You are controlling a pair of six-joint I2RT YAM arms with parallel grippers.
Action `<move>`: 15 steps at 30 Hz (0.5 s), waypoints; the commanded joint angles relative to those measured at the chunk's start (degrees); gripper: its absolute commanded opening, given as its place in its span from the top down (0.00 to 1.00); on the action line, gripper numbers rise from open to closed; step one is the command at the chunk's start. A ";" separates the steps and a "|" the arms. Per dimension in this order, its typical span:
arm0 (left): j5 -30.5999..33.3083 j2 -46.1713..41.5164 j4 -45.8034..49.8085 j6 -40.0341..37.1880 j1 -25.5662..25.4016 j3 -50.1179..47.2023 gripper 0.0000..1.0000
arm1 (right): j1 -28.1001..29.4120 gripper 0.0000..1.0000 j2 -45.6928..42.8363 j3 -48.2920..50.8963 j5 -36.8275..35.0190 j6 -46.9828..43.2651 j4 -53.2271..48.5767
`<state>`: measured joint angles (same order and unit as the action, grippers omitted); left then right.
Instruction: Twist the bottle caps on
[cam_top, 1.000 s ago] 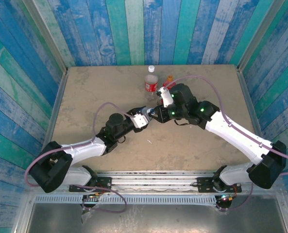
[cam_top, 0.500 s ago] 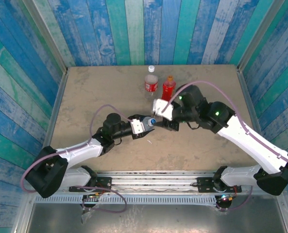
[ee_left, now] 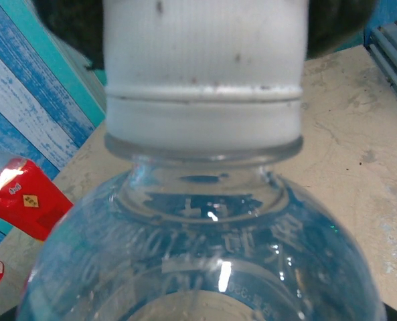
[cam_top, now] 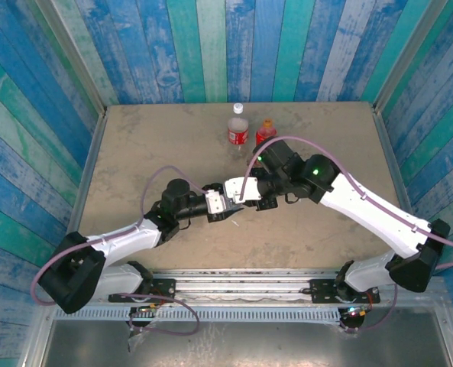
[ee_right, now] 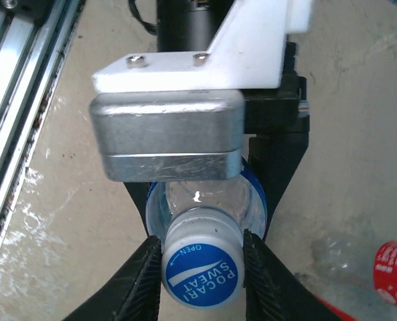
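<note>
Under the right wrist camera, right hand (ee_right: pixel 203 267) pinches blue cap (ee_right: pixel 202 274); left hand (ee_right: pixel 207 196) grips bottle (ee_left: pixel 205 257).

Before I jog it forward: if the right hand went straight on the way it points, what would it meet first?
The blue cap on the clear bottle: the right hand already has it between its fingers. Just behind, probably the left hand holding that bottle.
</note>
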<state>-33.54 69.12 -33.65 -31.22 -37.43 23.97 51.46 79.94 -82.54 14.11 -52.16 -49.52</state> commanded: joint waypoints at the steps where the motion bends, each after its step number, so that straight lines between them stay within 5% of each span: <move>1: -0.54 -2.40 -0.01 0.72 0.25 -0.23 0.98 | 0.04 0.80 0.74 -1.30 -1.36 -0.47 -2.69; 8: 0.93 -3.00 -1.37 1.31 0.19 -0.71 0.98 | 0.04 0.87 -0.05 -0.06 -3.60 8.57 -0.07; 15: 5.84 -2.56 -5.47 2.54 0.25 -1.29 0.97 | 0.03 0.98 -2.42 5.67 -12.90 45.25 11.94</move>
<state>-30.76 68.88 -33.89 -29.69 -37.21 23.14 52.16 79.09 -79.68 9.08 -28.71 -44.49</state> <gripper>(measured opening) 0.621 0.286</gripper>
